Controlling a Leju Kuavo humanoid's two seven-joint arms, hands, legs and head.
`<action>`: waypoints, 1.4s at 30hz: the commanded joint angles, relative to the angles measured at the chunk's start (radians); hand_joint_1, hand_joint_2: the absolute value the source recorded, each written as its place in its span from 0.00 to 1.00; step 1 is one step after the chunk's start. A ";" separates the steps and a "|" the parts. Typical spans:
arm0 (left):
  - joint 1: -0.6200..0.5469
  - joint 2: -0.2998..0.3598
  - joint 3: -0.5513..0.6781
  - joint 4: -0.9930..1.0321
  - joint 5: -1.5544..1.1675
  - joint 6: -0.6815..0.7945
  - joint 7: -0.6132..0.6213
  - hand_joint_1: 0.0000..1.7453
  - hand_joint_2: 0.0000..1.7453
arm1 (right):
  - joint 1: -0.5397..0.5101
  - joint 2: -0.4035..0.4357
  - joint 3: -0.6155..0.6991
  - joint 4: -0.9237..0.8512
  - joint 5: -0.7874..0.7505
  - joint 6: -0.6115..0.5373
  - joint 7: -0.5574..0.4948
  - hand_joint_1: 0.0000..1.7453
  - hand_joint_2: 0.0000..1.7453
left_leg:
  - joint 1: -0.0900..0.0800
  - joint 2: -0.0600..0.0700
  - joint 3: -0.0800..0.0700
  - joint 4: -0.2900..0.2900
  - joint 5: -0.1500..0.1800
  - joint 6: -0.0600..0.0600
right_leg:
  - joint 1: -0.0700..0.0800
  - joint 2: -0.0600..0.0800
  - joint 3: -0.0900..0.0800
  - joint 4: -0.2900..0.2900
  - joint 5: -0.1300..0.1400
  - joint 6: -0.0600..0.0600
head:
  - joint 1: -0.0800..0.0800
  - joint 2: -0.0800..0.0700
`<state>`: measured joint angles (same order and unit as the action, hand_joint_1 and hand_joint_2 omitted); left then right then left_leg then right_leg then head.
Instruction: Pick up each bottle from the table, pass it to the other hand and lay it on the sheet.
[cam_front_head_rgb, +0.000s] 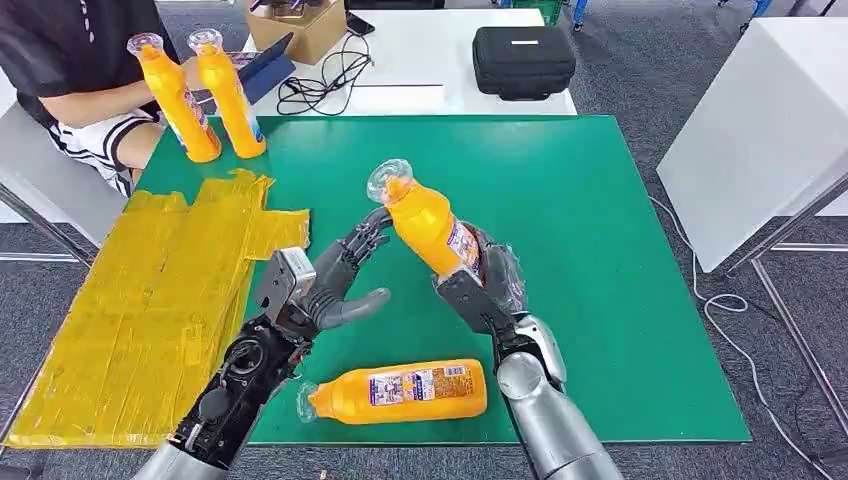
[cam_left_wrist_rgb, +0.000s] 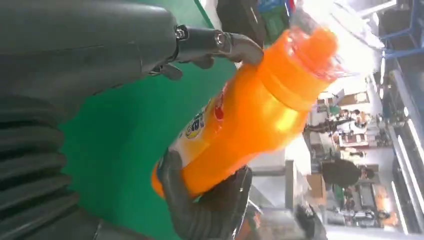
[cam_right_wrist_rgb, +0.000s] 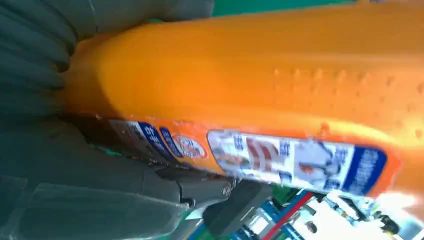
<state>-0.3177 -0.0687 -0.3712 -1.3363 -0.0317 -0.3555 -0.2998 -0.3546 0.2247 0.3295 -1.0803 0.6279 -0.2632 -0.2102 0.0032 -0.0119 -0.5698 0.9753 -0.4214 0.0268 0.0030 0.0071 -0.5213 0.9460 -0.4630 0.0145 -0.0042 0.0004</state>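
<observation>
- A white table (cam_front_head_rgb: 440, 45) stands just beyond the far edge of the green mat.
- A black zipped case (cam_front_head_rgb: 523, 60) lies on the white table's right part.
- A tangle of black cable (cam_front_head_rgb: 325, 82) lies on the white table, left of the case.
- A cardboard box (cam_front_head_rgb: 305, 25) sits at the white table's far left.
- A blue tablet-like device (cam_front_head_rgb: 262, 72) lies just in front of the box.
- A seated person (cam_front_head_rgb: 75, 75) in a black shirt is left of the white table.
- A second white table (cam_front_head_rgb: 760, 140) stands to the right, well apart.

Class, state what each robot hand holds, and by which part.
The right hand grips an orange bottle by its lower body. The left hand holds nothing; its fingertips reach the bottle's upper part.
</observation>
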 joint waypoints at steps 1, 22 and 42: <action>-0.072 -0.002 -0.042 0.096 0.011 0.003 0.002 0.00 1.00 | -0.037 0.009 0.125 -0.010 0.027 0.017 0.002 1.00 1.00 | 0.000 0.000 0.001 0.000 -0.001 -0.001 | 0.000 -0.001 0.001 0.000 0.000 0.001 | 0.001 0.000; -0.051 -0.006 -0.010 0.093 0.019 0.015 0.004 0.00 1.00 | -0.060 0.036 0.200 0.031 0.055 0.047 0.030 1.00 1.00 | 0.001 0.002 0.005 0.000 -0.003 -0.001 | 0.001 0.000 0.006 -0.001 -0.002 0.001 | 0.000 0.000; -0.014 -0.005 0.056 0.068 0.025 0.038 0.008 0.00 1.00 | -0.115 0.094 0.272 0.170 0.064 0.120 0.022 1.00 1.00 | 0.000 0.002 0.002 0.000 -0.001 -0.001 | 0.002 0.000 0.002 -0.001 0.000 0.001 | 0.000 0.000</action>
<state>-0.3082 -0.0683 -0.3128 -1.2974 -0.0027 -0.3136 -0.3010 -0.4049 0.3182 0.5318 -1.0216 0.6874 -0.1671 -0.1747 0.0033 -0.0112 -0.5699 0.9750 -0.4214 0.0267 0.0041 0.0074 -0.5211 0.9462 -0.4630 0.0145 -0.0038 0.0004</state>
